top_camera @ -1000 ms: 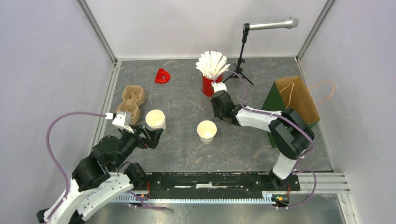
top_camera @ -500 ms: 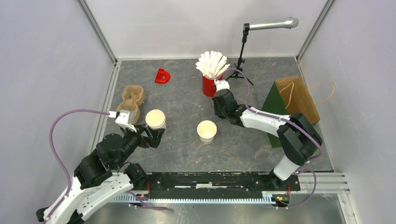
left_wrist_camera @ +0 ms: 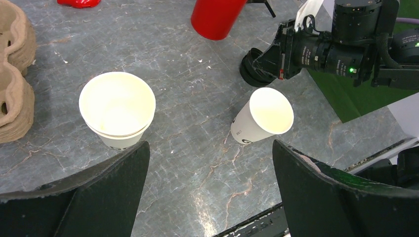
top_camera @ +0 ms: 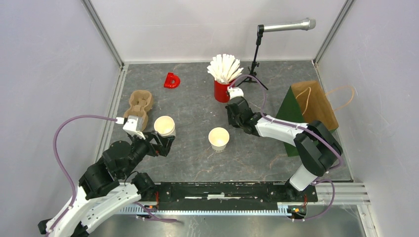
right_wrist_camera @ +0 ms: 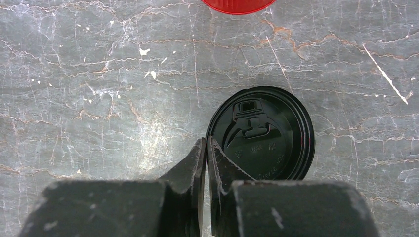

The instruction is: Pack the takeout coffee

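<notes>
Grey marbled bench (top_camera: 197, 163) showed a job that looked barely begun: you had neither cup lidded nor set in the pulp carrier (top_camera: 139, 107). Left cup (top_camera: 164, 126) stood at 12 o'clock from your wide-open left end effector (left_wrist_camera: 210, 148), and right cup (top_camera: 218, 138) stood mid-bench. Both were white, cream inside and empty. Your right end effector (right_wrist_camera: 205, 144) was all but closed at the 8 o'clock rim of a black lid (right_wrist_camera: 264, 131) lying flat; whether it pinched the rim, I cannot tell.

Red cup (top_camera: 222, 92) of white sticks; pulp carrier (top_camera: 139, 106); brown bag (top_camera: 314, 104).
</notes>
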